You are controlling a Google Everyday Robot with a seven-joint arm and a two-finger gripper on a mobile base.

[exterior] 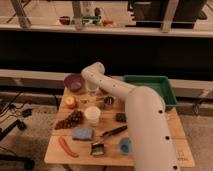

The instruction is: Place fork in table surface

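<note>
The light tan wooden table surface (165,150) stands in the middle of the camera view. My white arm rises from the lower right, bends near the table's far edge, and points down there. My gripper (92,91) hangs over the back of the table, between the purple bowl and the green bin. A thin pale silvery fork (90,102) appears just under the gripper, at table level. I cannot tell whether the gripper touches it. The longer black-handled utensil (114,132) lies nearer the front.
A purple bowl (75,81), an apple (70,102), grapes (69,120), a white cup (92,115), a blue sponge (83,133), a red pepper (66,146), a small metal can (108,100) and a blue cup (125,145) sit on the table. A green bin (150,89) is at the back right.
</note>
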